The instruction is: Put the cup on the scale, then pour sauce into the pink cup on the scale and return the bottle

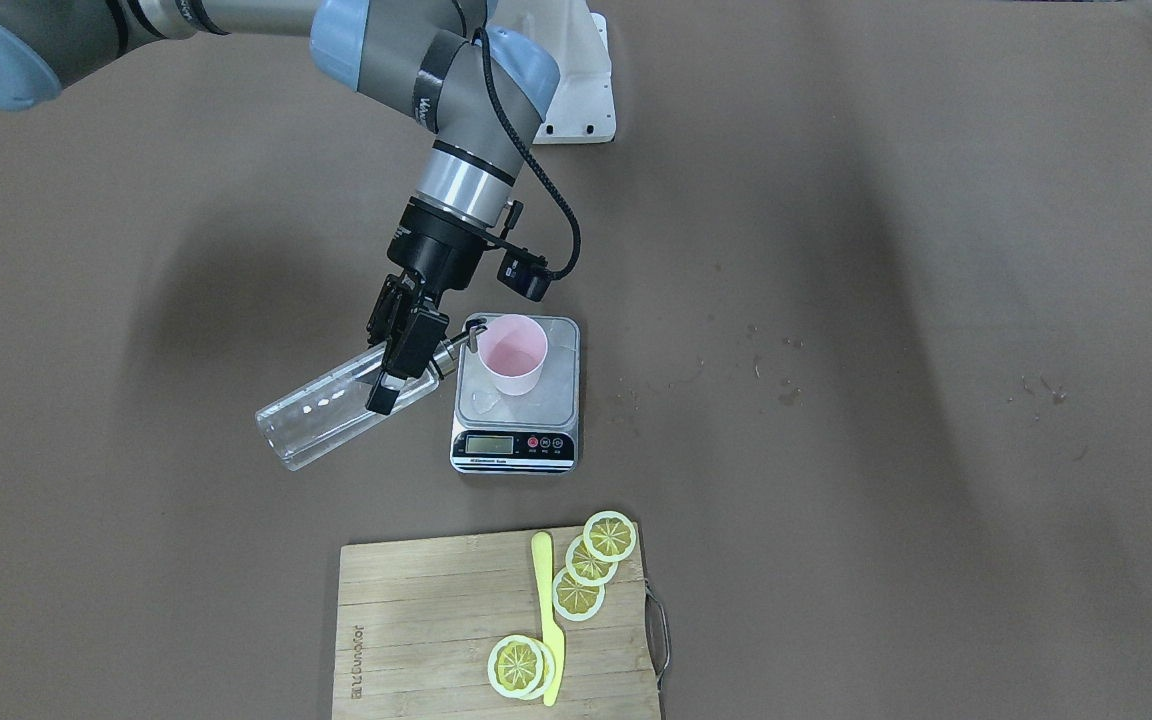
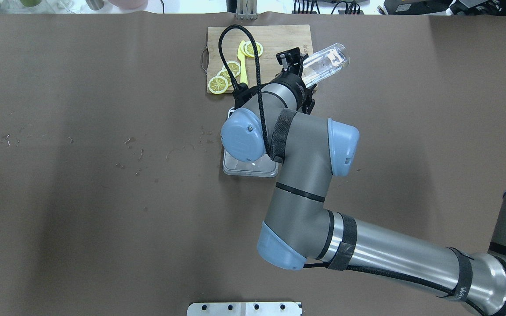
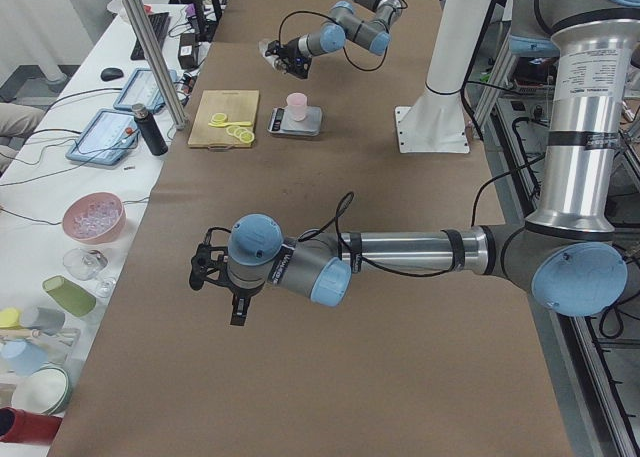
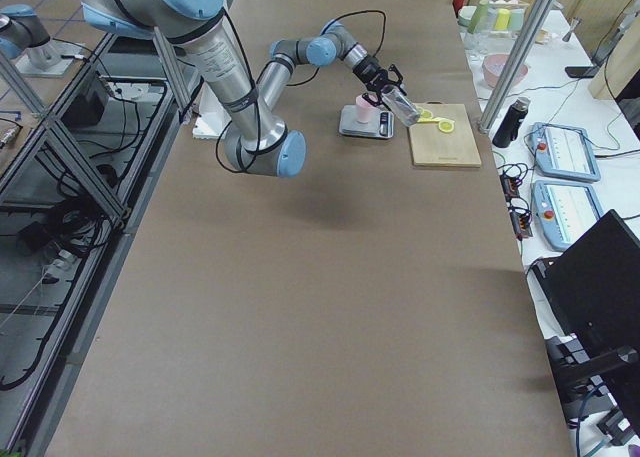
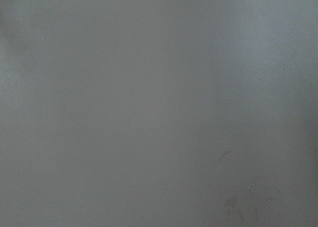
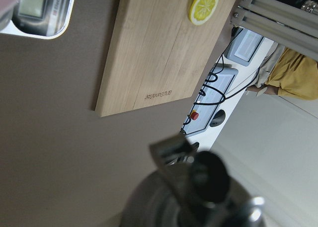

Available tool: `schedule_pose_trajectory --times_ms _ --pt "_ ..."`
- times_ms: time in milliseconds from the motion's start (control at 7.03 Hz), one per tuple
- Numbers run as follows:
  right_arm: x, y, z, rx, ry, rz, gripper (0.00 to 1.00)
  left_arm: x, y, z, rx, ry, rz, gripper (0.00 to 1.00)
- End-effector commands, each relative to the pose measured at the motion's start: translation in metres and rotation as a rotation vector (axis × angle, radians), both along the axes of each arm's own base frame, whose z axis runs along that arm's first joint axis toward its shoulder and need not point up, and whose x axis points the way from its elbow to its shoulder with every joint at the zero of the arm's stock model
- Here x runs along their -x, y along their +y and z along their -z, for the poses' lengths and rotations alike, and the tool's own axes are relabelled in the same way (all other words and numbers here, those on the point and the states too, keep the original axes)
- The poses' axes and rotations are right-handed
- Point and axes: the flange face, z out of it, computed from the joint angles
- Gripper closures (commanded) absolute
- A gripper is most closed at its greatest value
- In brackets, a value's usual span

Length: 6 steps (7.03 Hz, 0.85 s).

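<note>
The right pincer [image 1: 398,355] grips the bottle [image 1: 321,420] near its neck. The bottle's long axis slants toward the scale [image 1: 514,446], spout at the rim of the cup [image 1: 513,352] standing on the scale. The left pincer [image 3: 212,275] hangs far from the scale; it is wide open.

We read a burnt-in brand near one corner of the board [image 1: 416,620]; it looks like "Joyoung" before two Chinese characters, sideways in the front view and upright in the right wrist view; on the scale [image 1: 558,375] small print runs under the display [image 1: 489,444], seemingly "Electronic Scale", too fine for us to be sure; the display's digits we cannot read; white letters on the arm's strap [image 1: 425,100] are illegible.
</note>
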Motion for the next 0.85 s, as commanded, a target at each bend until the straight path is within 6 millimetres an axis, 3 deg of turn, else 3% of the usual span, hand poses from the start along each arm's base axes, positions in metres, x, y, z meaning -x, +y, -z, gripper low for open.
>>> schedule_pose_trajectory --times_ms 0,712 --pt "0.0012 0.0016 0.0011 -0.024 0.024 -0.011 1.0 0.0001 -0.0005 -0.0008 0.001 -0.001 0.0 0.03" --pt "0.0067 0.0078 0.0044 -0.063 0.044 -0.019 1.0 0.0001 0.0001 -0.0027 -0.003 -0.001 0.0 0.03"
